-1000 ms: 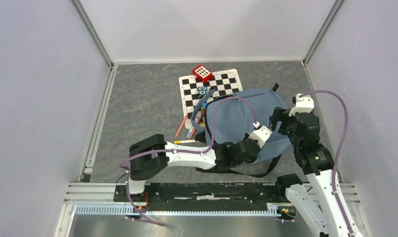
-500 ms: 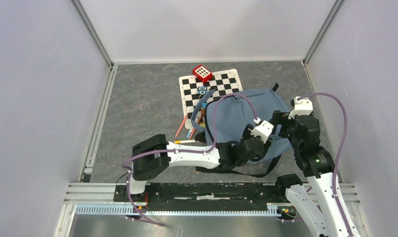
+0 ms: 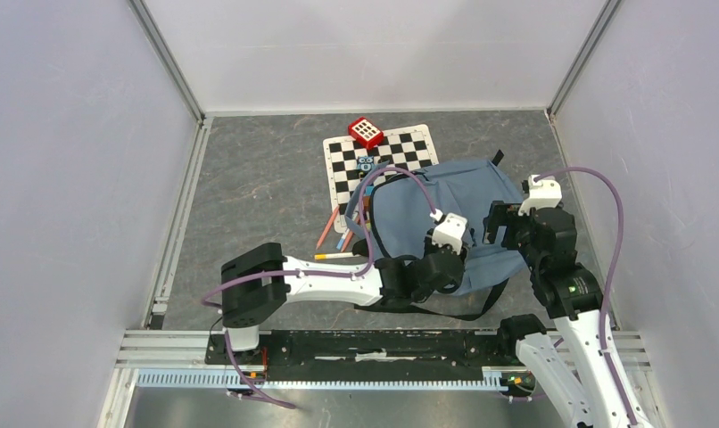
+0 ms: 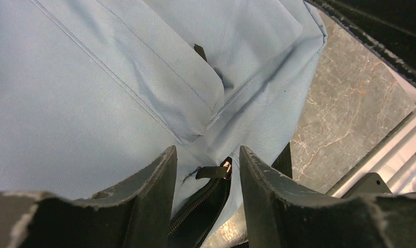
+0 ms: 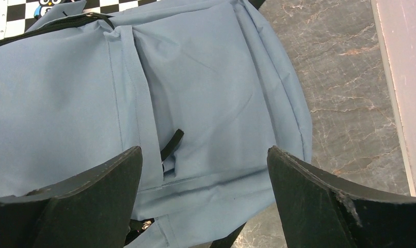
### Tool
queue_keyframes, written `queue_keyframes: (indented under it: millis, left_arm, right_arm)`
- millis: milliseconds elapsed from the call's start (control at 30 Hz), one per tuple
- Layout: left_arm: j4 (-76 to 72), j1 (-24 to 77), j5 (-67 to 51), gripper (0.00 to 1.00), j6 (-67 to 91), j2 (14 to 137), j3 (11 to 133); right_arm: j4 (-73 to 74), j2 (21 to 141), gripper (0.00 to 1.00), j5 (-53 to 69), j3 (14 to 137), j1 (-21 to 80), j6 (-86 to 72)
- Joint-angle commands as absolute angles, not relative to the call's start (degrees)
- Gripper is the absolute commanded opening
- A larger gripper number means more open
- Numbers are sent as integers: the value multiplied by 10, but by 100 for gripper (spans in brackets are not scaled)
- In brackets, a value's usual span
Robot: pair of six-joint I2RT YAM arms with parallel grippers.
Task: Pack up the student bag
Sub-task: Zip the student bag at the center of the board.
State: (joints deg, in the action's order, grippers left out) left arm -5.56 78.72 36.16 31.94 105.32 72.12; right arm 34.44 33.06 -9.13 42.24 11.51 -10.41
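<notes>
Both pincers over student bag (image 4: 92, 77)

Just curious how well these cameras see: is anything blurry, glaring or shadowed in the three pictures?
Top view: soft even light, no glare, only faint shadows beside the student bag. Left wrist view: the bag's weave is crisp, but the left gripper, close to the lens, has dark, soft-edged fingers. Right wrist view: likewise sharp fabric, with the right gripper showing dim, slightly blurred fingers.

Grey marbled table (image 3: 258, 178): student bag (image 3: 481, 192), checkerboard mat (image 3: 400, 147), pencils (image 3: 327, 230).
</notes>
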Motion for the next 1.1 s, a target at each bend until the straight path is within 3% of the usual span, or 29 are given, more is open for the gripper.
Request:
queue_keyframes:
  millis: [0, 233, 633, 767, 900, 1067]
  left_arm:
    - [-67, 776, 337, 52, 383, 1047, 721]
    - [-55, 766, 304, 40, 400, 1080, 745]
    - [-26, 772, 335, 50, 405, 1077, 734]
    - [-26, 772, 333, 36, 401, 1078, 729]
    - [-57, 775, 314, 3, 396, 1065, 711]
    - [-79, 776, 311, 2, 380, 1013, 681]
  right_arm:
    - [336, 325, 95, -80, 419, 116, -111]
    - [341, 327, 95, -78, 426, 116, -107]
    - [346, 322, 95, -66, 411, 117, -120]
    - [343, 324, 95, -63, 405, 116, -122]
    - [335, 327, 95, -59, 394, 117, -123]
    - [343, 334, 98, -48, 385, 116, -114]
